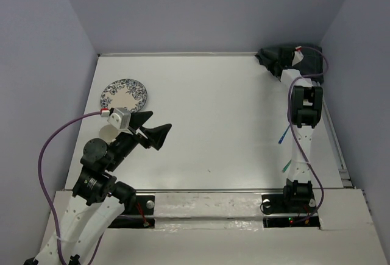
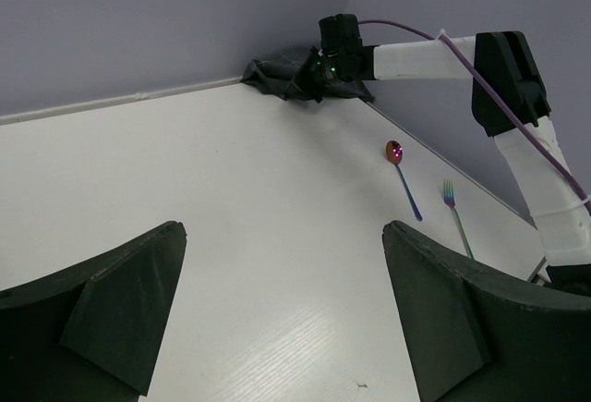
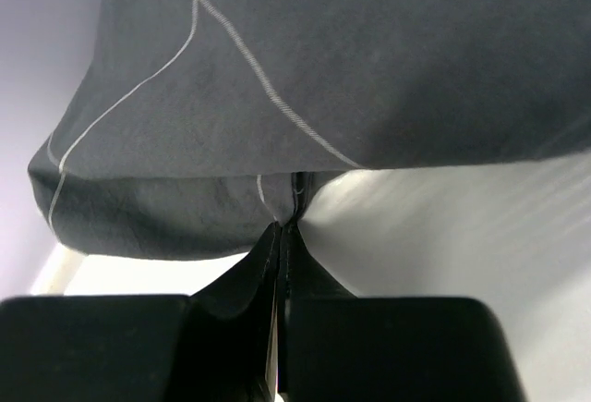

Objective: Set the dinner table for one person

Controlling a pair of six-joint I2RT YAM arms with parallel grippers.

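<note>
Two grippers share the work here. The near one, the left gripper [image 1: 152, 128], hangs over the table [image 1: 213, 113] with its jaws spread wide and nothing between them. Under its wrist sits a pale round thing [image 1: 109, 132], perhaps a cup; I cannot say for sure. Well ahead of this gripper and to its right, a fork [image 2: 455, 215] and then a spoon [image 2: 404, 176] lie side by side on the bare table, close to the right arm [image 1: 303, 137]. Beyond the left gripper, on its left, lies a patterned plate [image 1: 124, 94]. Farthest away, in the corner, the right gripper [image 3: 282, 236] has its jaws pressed together on a small fold of the placemat [image 3: 323, 69], which is bunched against the walls and rises above and in front of this gripper. The risk, as I judge it, is in this pinch. It takes only a thin ridge of cloth, so when the arm pulls toward the middle the fold may slip out. The placemat may also arrive crumpled instead of flat. The spoon and fork lie between the corner and the arm's base, so a dragged cloth could sweep them along or push them over the right edge. The left gripper also reaches toward the middle, and I think it could be in the way of the cloth there.
</note>
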